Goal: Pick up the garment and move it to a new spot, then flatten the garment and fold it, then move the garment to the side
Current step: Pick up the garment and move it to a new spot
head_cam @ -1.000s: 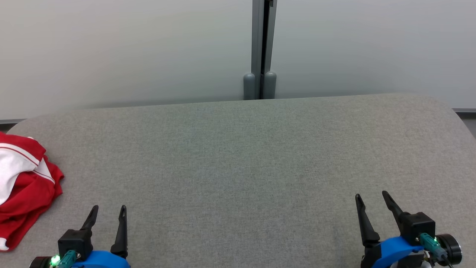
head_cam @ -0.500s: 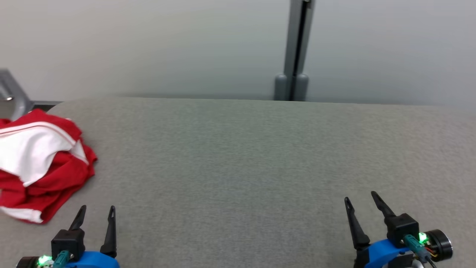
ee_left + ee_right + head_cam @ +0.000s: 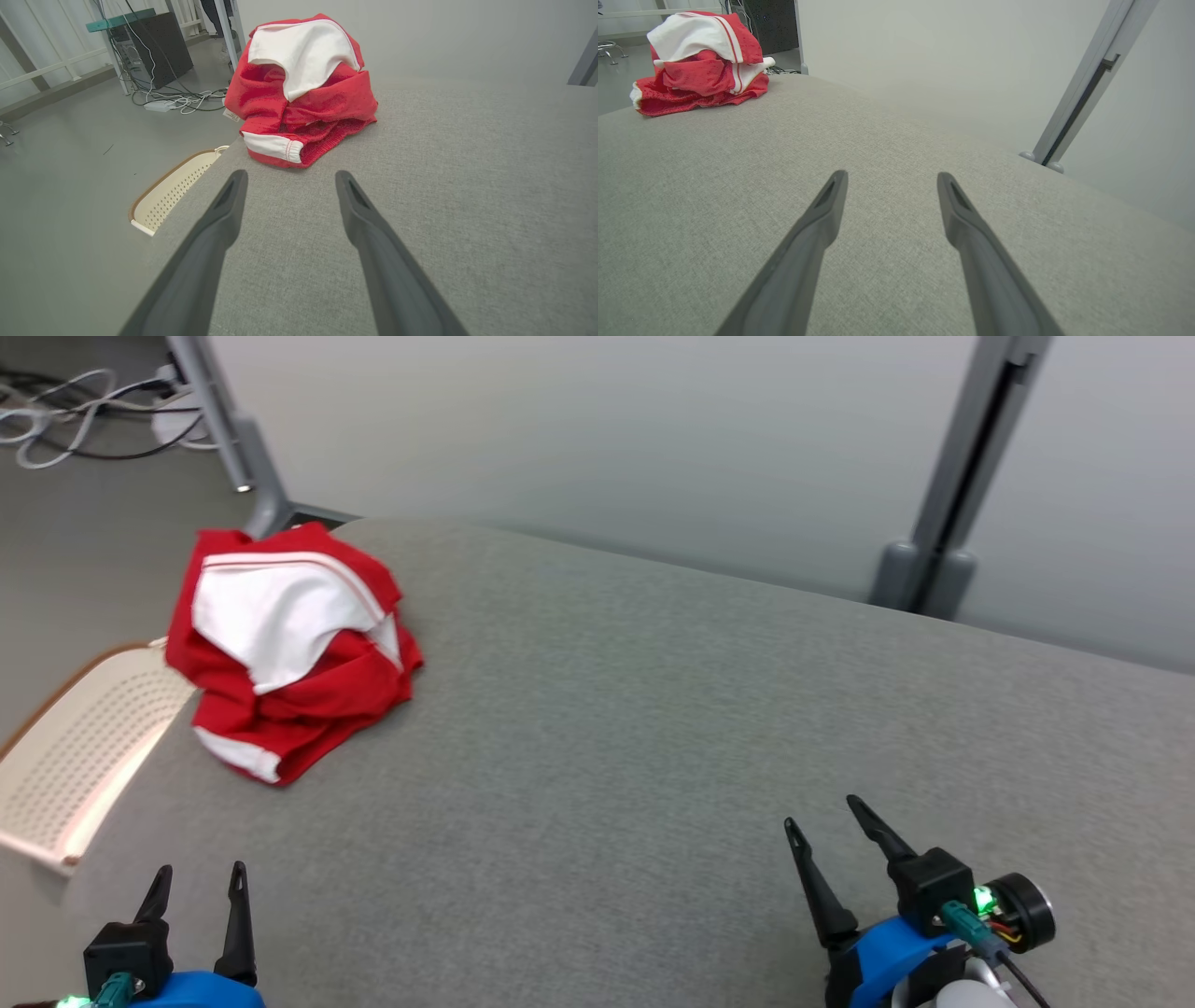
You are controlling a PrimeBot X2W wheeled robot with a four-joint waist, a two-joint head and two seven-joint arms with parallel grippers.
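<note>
- Garment (image 3: 289, 653) bunched at far-left table (image 3: 653, 728) corner, straight ahead of my left gripper (image 3: 203, 867), the nearer one.
- Right gripper (image 3: 822, 810) well apart; both spread wide, empty.

The garment (image 3: 294, 658) at the upper left of my head view is bright red with a broad white panel, thin white stripes along the panel's edge, and a white cuff. The table (image 3: 653, 728) under it is grey with a fine woven fleck. At the left edge, the basket (image 3: 84, 747) is cream, dotted with small holes, with a brown rim. My jaws are black on blue mounts (image 3: 892, 943) with green lights. The wall (image 3: 607, 439) is pale grey-white and the post (image 3: 971, 457) a darker grey.
</note>
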